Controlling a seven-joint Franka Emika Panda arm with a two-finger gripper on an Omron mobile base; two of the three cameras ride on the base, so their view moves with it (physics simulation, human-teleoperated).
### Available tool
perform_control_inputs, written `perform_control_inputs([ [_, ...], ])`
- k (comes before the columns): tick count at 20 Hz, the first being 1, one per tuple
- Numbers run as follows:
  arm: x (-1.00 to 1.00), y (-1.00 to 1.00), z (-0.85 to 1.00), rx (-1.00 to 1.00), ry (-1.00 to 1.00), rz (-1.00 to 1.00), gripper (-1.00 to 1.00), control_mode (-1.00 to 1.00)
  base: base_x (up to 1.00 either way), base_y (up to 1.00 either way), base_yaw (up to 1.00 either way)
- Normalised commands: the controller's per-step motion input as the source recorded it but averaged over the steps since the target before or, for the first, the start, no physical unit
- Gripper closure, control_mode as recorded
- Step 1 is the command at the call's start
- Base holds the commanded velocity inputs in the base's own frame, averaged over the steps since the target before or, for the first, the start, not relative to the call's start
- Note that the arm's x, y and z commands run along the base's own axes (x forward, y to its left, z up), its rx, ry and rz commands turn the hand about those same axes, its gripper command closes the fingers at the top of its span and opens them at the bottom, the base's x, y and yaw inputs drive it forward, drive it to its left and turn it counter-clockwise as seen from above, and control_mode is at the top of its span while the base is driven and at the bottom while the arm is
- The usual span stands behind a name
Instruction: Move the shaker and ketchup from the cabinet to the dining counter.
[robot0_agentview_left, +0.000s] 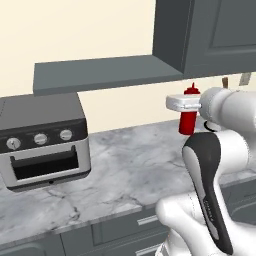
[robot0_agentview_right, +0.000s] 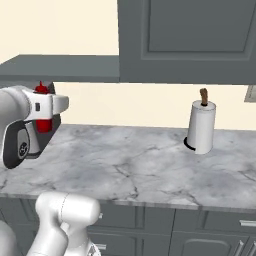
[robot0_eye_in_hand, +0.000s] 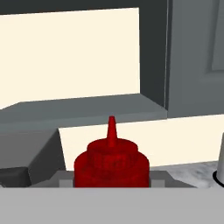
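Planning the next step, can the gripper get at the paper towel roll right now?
Probably not yet: the gripper is shut on the ketchup, and the paper towel roll stands well off to its side on the worktop.

A cream wall ran behind a marble worktop with grey veins. A silver toaster oven with 3 round knobs and a dark glass door stood at the worktop's left end. A white paper-towel roll on a brown post stood upright further right, near the wall. Dark grey drawer fronts with pale bar handles sat below the worktop edge. A small grey outlet plate was on the wall at the far right. The light was even and soft.
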Motion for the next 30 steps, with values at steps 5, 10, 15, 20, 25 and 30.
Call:
perform_control_inputs([
  [5, -0.14, 0.01, -0.01, 0.0, 0.0, 0.0, 1.0, 1.0, -0.8, 0.0, 0.0],
  [10, 0.0, 0.0, 0.0, 0.0, 0.0, 0.0, 1.0, 1.0, -0.83, 0.14, 0.2],
  [15, 0.0, 0.0, 0.0, 0.0, 0.0, 0.0, 1.0, 1.0, -0.06, 0.5, 0.81],
  [20, 0.0, 0.0, 0.0, 0.0, 0.0, 0.0, 1.0, 1.0, 0.0, 0.47, 0.9],
  [25, 0.0, 0.0, 0.0, 0.0, 0.0, 0.0, 1.0, 1.0, 0.0, 0.49, 0.9],
  [30, 0.0, 0.0, 0.0, 0.0, 0.0, 0.0, 1.0, 1.0, 0.0, 0.46, 0.86],
])
